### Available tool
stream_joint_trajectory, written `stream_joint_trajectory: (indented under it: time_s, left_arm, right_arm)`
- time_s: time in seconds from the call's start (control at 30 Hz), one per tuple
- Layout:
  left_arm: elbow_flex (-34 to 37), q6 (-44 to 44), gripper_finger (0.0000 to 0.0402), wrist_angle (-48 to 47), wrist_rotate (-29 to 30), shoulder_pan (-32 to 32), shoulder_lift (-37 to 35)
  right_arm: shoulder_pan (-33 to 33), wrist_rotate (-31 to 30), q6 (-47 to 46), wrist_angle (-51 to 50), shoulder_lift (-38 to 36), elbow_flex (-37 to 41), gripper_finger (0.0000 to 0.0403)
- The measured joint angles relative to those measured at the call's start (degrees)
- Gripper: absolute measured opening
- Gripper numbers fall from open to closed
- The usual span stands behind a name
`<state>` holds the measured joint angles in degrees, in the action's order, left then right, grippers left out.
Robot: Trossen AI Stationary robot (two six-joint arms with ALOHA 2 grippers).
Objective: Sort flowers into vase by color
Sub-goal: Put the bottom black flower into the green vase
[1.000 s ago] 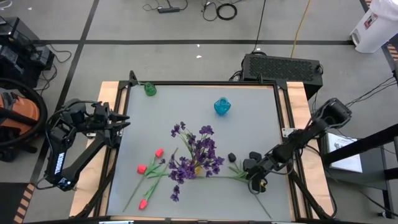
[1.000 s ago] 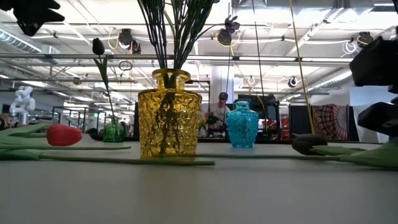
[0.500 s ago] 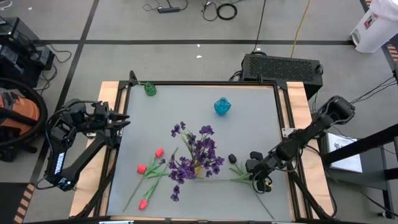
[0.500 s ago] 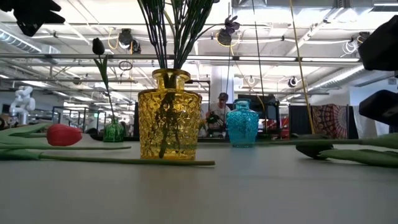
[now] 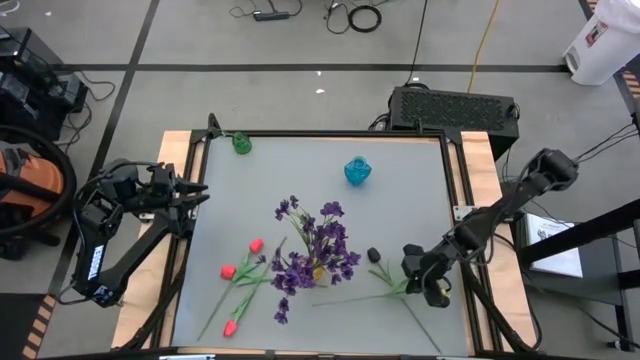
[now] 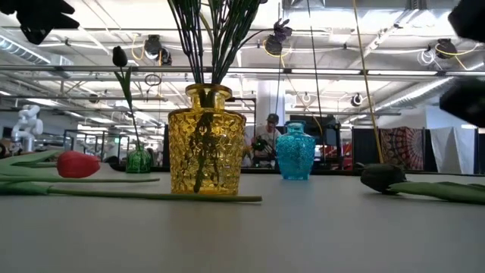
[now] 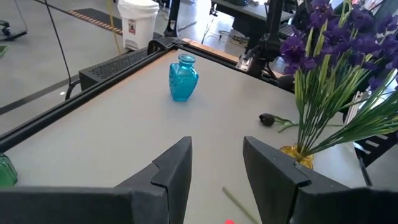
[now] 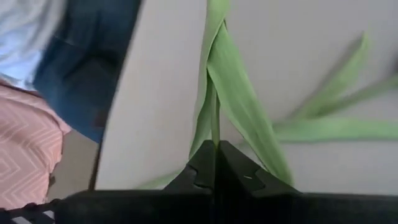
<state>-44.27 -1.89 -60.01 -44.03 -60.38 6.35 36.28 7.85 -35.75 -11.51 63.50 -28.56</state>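
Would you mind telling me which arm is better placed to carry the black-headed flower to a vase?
The right. Its pincer is shut on the stem of another flower, close to the black-headed flower by the table's right edge, as the right wrist view shows. The left pincer hangs open at the table's left edge, far from it.

Grey floor [image 5: 300,40] with dark lines — bright ceiling lights [image 6: 98,15] beyond
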Motion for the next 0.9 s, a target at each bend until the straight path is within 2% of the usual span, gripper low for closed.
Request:
stream_joint_trajectory:
  time_s: [0.47, 0.67, 0.73, 0.9]
  left_arm:
    - [0.00, 0.00, 0.0151, 0.00, 1.44, 0.00, 0.00]
    - [0.00, -0.02, 0.0151, 0.00, 4.63, 0.00, 0.00]
    - [0.00, 0.00, 0.0151, 0.00, 4.68, 0.00, 0.00]
    - [0.00, 0.00, 0.0151, 0.58, 4.68, 0.00, 0.00]
  right_arm:
    - [0.23, 1.77, 10.66, 3.54, -12.77, -0.04, 0.0000]
    - [0.21, 2.59, 20.82, 7.16, -16.21, -0.07, 0.0000]
    - [0.23, -0.15, 23.44, 7.95, -17.50, -0.11, 0.0000]
    - [0.09, -12.56, 27.44, 8.01, -21.19, -0.11, 0.0000]
